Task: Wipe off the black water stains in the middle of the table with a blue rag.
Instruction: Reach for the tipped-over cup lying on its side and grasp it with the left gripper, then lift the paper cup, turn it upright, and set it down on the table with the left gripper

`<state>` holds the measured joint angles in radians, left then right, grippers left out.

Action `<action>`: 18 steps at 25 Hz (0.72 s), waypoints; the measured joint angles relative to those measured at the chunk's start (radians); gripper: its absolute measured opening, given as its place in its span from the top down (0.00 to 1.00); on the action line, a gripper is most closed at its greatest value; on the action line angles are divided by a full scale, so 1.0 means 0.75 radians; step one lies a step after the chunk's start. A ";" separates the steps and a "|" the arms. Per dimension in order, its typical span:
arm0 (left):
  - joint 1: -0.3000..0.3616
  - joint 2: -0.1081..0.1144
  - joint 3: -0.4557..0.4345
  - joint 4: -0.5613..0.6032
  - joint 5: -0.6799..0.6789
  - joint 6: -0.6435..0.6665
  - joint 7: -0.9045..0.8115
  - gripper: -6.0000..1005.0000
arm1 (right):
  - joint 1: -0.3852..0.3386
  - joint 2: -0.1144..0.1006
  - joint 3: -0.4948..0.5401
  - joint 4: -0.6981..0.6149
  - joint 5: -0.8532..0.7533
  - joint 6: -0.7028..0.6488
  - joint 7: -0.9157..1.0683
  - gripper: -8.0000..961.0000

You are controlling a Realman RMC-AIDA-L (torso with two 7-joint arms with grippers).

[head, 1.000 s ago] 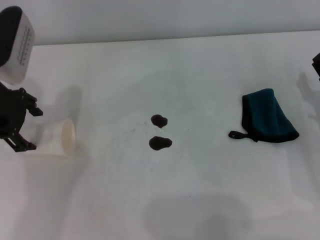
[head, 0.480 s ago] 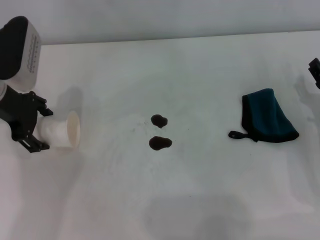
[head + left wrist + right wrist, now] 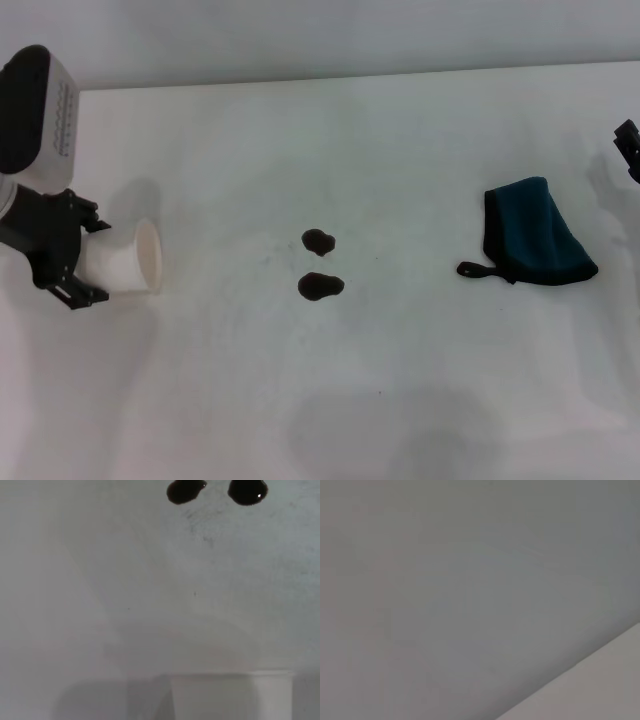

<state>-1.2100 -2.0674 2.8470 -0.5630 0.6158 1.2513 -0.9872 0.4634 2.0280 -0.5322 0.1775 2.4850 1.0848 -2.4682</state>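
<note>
Two black water stains [image 3: 319,241] [image 3: 320,286] lie close together in the middle of the white table [image 3: 400,130]. They also show in the left wrist view [image 3: 185,491] [image 3: 247,491]. The blue rag [image 3: 535,235] lies crumpled at the right, its black loop tab towards the stains, with nothing touching it. My left gripper [image 3: 97,262] is at the far left, open around a white paper cup [image 3: 130,265] on its side, mouth towards the stains. Only a sliver of my right gripper [image 3: 630,145] shows at the right edge, beyond the rag.
The paper cup also shows in the left wrist view [image 3: 230,695], with bare tabletop between it and the stains. The table's far edge meets a grey wall [image 3: 350,35]. The right wrist view shows only plain grey surface.
My left gripper has moved a little right with the cup and tilted it. The right gripper's tip has shifted slightly at the frame edge. Rag and stains have not moved.
</note>
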 joint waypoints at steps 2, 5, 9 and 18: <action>0.011 -0.001 0.000 0.012 -0.003 -0.010 0.000 0.12 | 0.000 0.000 0.000 0.001 0.000 0.000 0.012 0.12; 0.025 0.000 0.000 0.028 -0.024 -0.019 0.000 0.12 | 0.000 0.000 0.000 0.001 0.000 0.000 0.014 0.12; 0.034 -0.001 0.000 0.030 -0.041 -0.020 0.000 0.14 | -0.001 0.000 0.000 -0.001 0.000 0.000 0.014 0.12; 0.035 -0.003 0.000 -0.038 -0.241 0.014 -0.071 0.20 | -0.010 0.000 -0.001 -0.001 0.000 0.003 0.014 0.12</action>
<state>-1.1834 -2.0697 2.8470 -0.5914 0.4350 1.2620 -1.0407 0.4560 2.0279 -0.5326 0.1764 2.4850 1.0868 -2.4574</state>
